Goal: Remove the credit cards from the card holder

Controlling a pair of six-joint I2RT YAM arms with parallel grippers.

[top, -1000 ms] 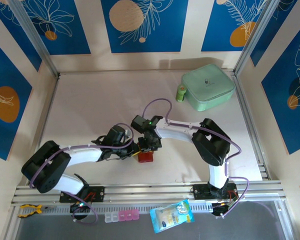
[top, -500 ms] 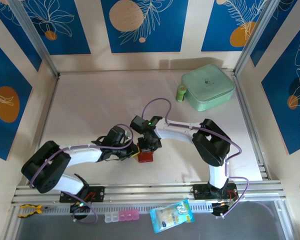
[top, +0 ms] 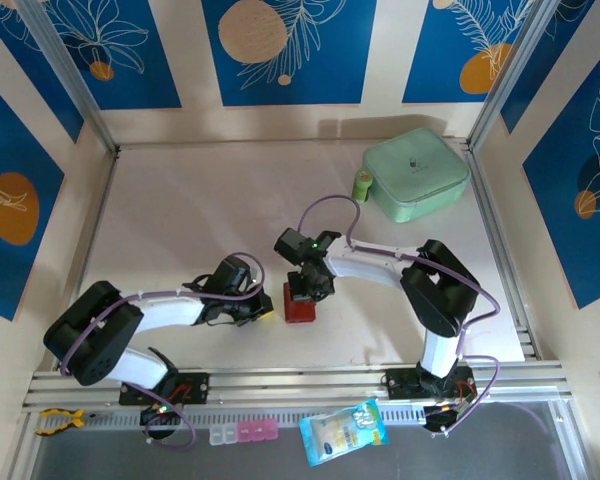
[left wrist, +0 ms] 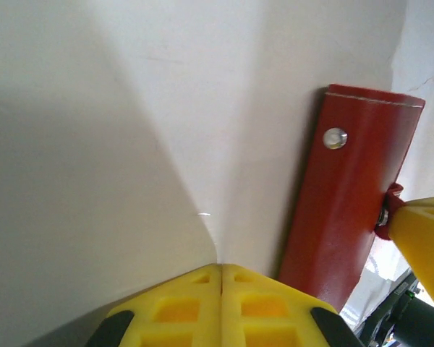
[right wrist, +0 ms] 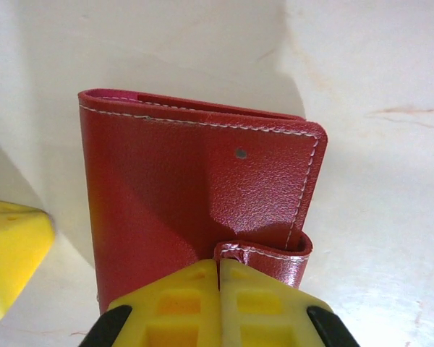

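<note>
Here the red card holder [top: 299, 303] is seen lying folded shut on the table [top: 180, 220], near its front middle, between the two grippers. The right gripper [right wrist: 219, 269] is closed tight, with the holder's snap tab [right wrist: 264, 253] pinched at its fingertips. The left gripper [left wrist: 221, 269] is closed on nothing, just beside the holder's left edge.

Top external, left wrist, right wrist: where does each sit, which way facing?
Top external: above and behind, looking down at the table; left arm and right arm, bases at bottom.
Left wrist: on the left arm, looking along the table at the card holder edge; left pincer shut.
Right wrist: looking down on the card holder's cover; right pincer shut on its snap tab.
Shared: both wrist views show the card holder and the other arm's yellow finger.
</note>
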